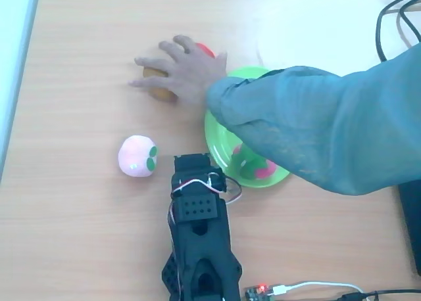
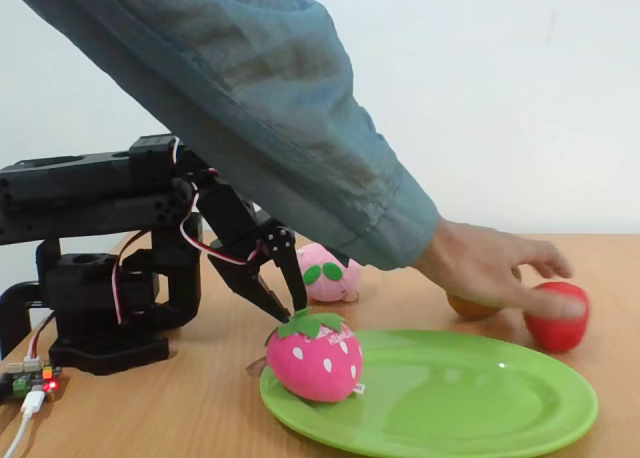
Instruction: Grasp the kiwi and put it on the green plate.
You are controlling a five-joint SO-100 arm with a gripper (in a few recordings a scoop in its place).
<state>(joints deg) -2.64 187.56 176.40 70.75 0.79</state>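
A: Overhead? Person's hand [image 1: 181, 71] spread flat over the kiwi [image 1: 160, 85], left of green plate [image 1: 222, 138].
B: Fixed view: gripper [image 2: 282, 308] low beside pink strawberry toy [image 2: 313, 358] on plate; jaw state unclear. Sleeve [image 1: 316, 123] hides much.

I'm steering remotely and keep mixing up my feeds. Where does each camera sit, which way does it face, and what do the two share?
Overhead view: above the table, looking straight down; arm enters from the bottom edge, claw by the plate; a person's sleeve crosses from the right, hand on the kiwi.
Fixed view: table height, looking across; arm at left, claw behind the plate; hand at right.
Shared: claw, plate, hand, pink toy.
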